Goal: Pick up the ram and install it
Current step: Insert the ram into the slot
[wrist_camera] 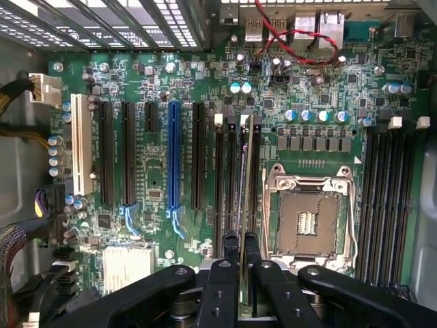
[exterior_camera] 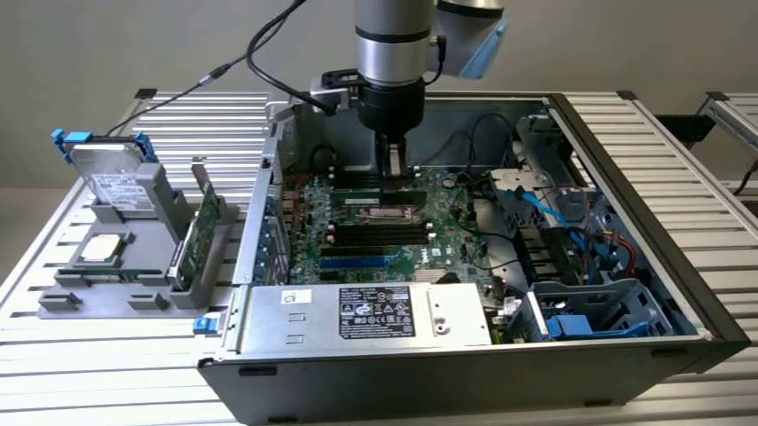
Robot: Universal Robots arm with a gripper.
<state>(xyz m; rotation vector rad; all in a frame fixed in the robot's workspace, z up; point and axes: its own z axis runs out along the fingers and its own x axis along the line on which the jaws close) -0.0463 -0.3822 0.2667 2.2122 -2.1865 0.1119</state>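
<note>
My gripper (exterior_camera: 392, 169) reaches down into the open computer case (exterior_camera: 663, 266), low over the green motherboard (exterior_camera: 414, 248). In the wrist view the gripper (wrist_camera: 240, 249) is shut on the ram (wrist_camera: 247, 171), which shows edge-on as a thin green stick. The stick stands upright along the black memory slots (wrist_camera: 232, 184), right beside the open CPU socket (wrist_camera: 308, 222). I cannot tell whether its lower edge sits in a slot or hovers just above. A second bank of memory slots (wrist_camera: 389, 198) lies on the socket's other side.
On the exterior view's left, a grey holder (exterior_camera: 59, 302) carries a silver drive with blue clips (exterior_camera: 113, 173), a green card with a bracket (exterior_camera: 204, 222) and a CPU chip (exterior_camera: 101, 248). A power supply (exterior_camera: 367, 315) and a blue drive cage (exterior_camera: 587, 315) fill the case's near side. Cables (exterior_camera: 527, 191) run nearby.
</note>
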